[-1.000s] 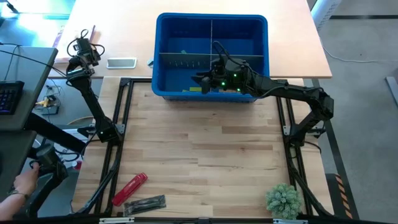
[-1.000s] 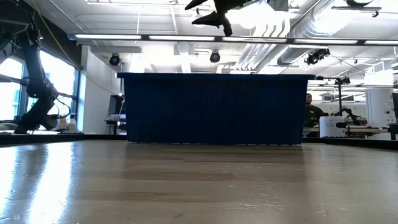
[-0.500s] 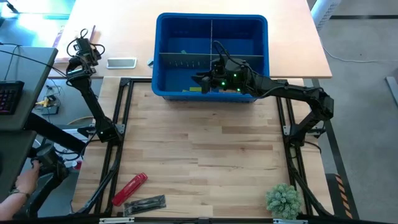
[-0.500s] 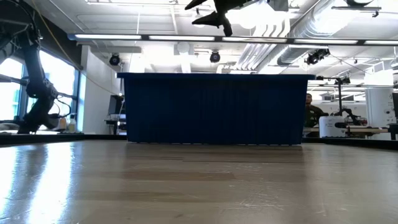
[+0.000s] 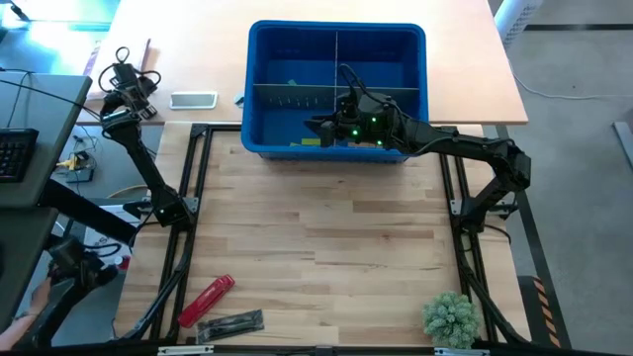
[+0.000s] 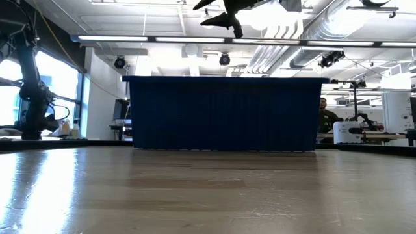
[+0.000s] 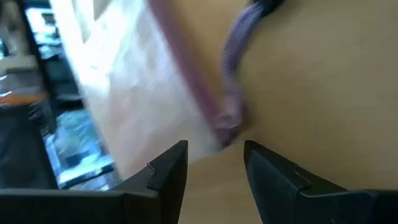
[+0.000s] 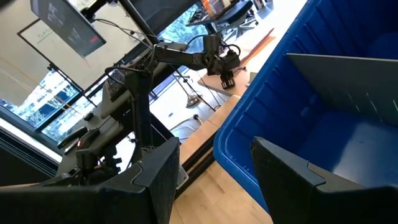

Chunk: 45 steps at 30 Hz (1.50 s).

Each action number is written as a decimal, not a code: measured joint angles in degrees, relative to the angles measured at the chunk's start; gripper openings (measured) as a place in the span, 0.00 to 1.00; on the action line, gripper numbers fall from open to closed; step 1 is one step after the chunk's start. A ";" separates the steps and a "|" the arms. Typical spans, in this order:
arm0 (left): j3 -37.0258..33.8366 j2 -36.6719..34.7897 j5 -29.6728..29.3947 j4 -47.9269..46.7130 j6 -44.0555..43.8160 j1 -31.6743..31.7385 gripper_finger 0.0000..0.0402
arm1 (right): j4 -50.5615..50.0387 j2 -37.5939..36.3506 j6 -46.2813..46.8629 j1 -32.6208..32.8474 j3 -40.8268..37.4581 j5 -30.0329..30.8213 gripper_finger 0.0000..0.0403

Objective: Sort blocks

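A blue divided bin (image 5: 259, 89) stands at the table's far edge. A teal-green block (image 5: 293, 83) lies in its far left compartment and a yellow-green block (image 5: 311, 141) in its near left one. My right gripper (image 5: 316, 126) hangs open over the near left compartment with nothing between its fingers (image 8: 214, 155). My left gripper (image 5: 125, 77) is off the wooden table's far left corner, above a pale tabletop. It is open (image 7: 214, 155) and holds nothing. The left wrist view is blurred.
A red cylindrical tool (image 5: 206, 300) and a black object (image 5: 230, 323) lie at the near left. A green plant (image 5: 451, 317) stands at the near right. A phone (image 5: 193, 100) lies left of the bin. A person (image 6: 323, 114) sits in the room behind.
My left arm has swung a little toward the table's left, away from the bin. My right arm has kept still over the bin.
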 joint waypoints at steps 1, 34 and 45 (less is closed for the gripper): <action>0.05 -0.11 1.18 -1.51 0.03 0.04 0.35 | 0.00 0.00 -0.02 0.00 0.00 0.00 0.46; 0.01 0.27 8.41 -0.07 -8.17 0.02 0.35 | 0.07 0.00 3.06 0.00 0.00 0.02 0.46; 0.11 0.27 10.28 -3.82 -8.09 0.42 0.31 | 0.07 0.00 4.15 0.00 0.00 0.00 0.46</action>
